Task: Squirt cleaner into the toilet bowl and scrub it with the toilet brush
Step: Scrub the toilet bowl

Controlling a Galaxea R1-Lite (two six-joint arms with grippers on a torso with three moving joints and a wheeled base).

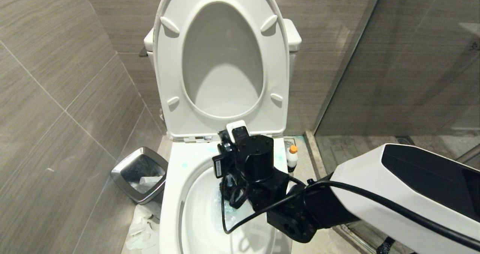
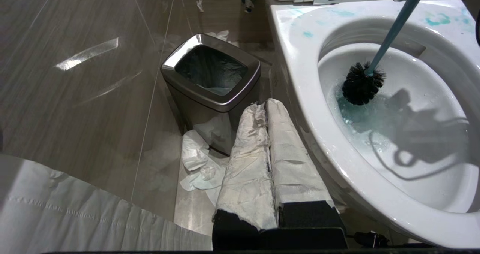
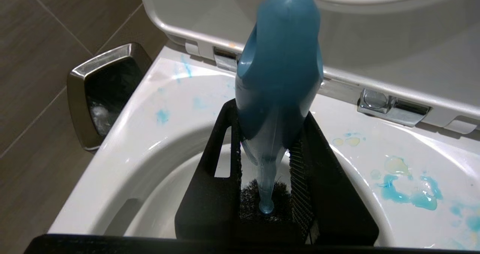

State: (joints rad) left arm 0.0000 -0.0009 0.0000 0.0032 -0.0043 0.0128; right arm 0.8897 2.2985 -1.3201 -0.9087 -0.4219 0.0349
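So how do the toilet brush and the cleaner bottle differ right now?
The toilet brush is long, blue-grey and black-headed, down in the toilet bowl, held by the right claw. The cleaner bottle is short, white and orange-capped, standing untouched on the floor beside the bowl.

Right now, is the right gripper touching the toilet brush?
Touching. In the right wrist view the right gripper is clamped on the toilet brush handle, pads against both sides.

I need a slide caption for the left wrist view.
Round black bristle head of blue-grey toilet brush in the glossy white toilet bowl.
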